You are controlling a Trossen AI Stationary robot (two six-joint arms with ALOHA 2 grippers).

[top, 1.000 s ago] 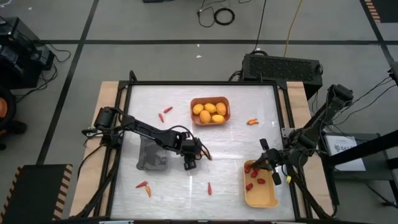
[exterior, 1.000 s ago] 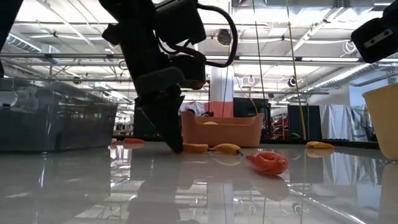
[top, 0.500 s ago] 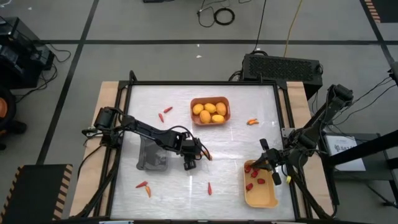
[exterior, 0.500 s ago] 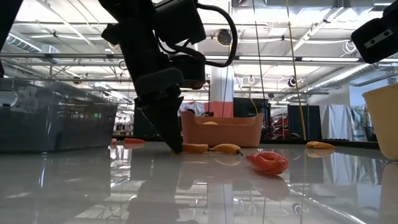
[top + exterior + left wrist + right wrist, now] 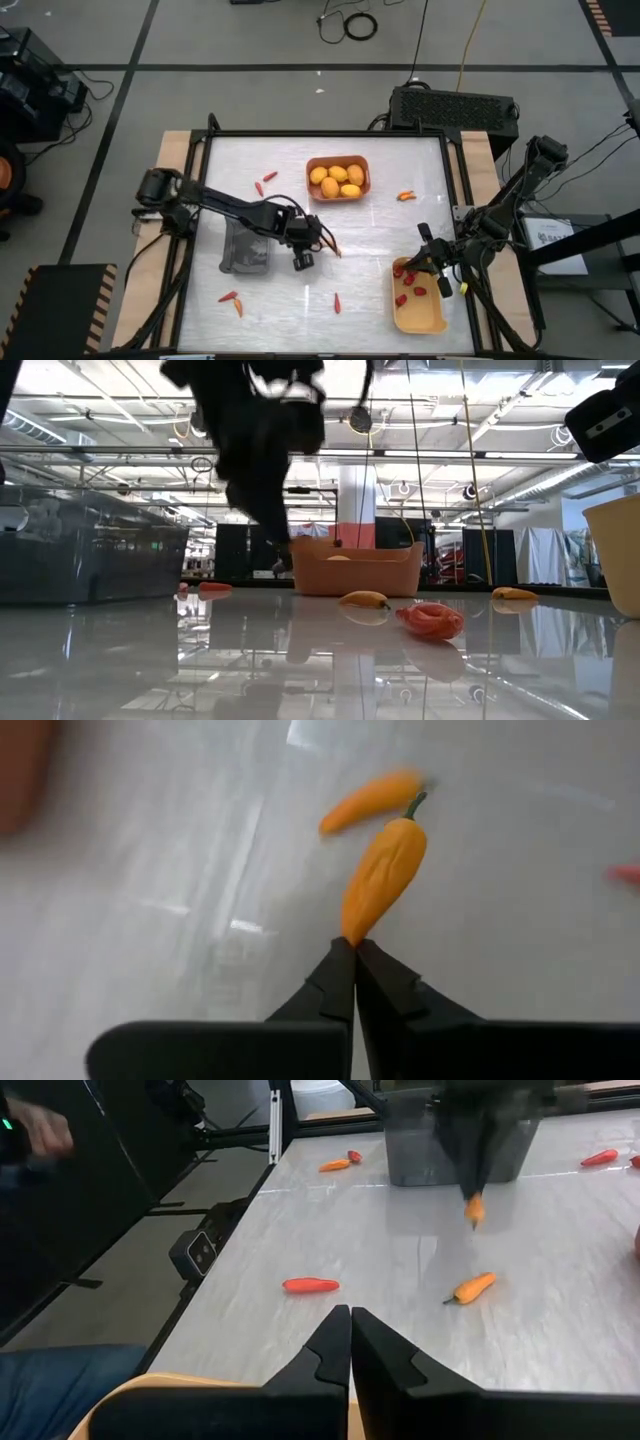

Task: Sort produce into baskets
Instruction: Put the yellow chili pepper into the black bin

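Clock set on the high view, table centre as hub, 6 = near edge. Nearest, at 6, a lone red chili [image 5: 336,302] lies on the table [image 5: 380,230]. At 8 sit a red chili and an orange chili side by side [image 5: 233,301]. At 4-5 is the yellow basket [image 5: 422,320] w/ red berries [image 5: 403,299] in its far half. The R gripper [image 5: 425,262] hangs over that basket's far end, fingers pressed together w/ nothing btwn them, as the right wrist view shows [image 5: 350,1320]. Mid-table, just by the hub, the L gripper [image 5: 318,243] is clenched on the tip of an orange chili [image 5: 385,880], stem end pointing away from the fingers. The low view shows the gripper well clear of the surface [image 5: 270,510]. A second orange chili [image 5: 370,800] lies on the table beyond the held one, also seen low [image 5: 363,599]. The grey basket [image 5: 245,255] sits at 9, just beside the L arm. Farther out, two orange chilies lie at 2 and two red chilies [image 5: 265,182] at 10-11. Farthest, at 12, is the orange basket [image 5: 361,166] holding yellow-orange fruits [image 5: 338,180].
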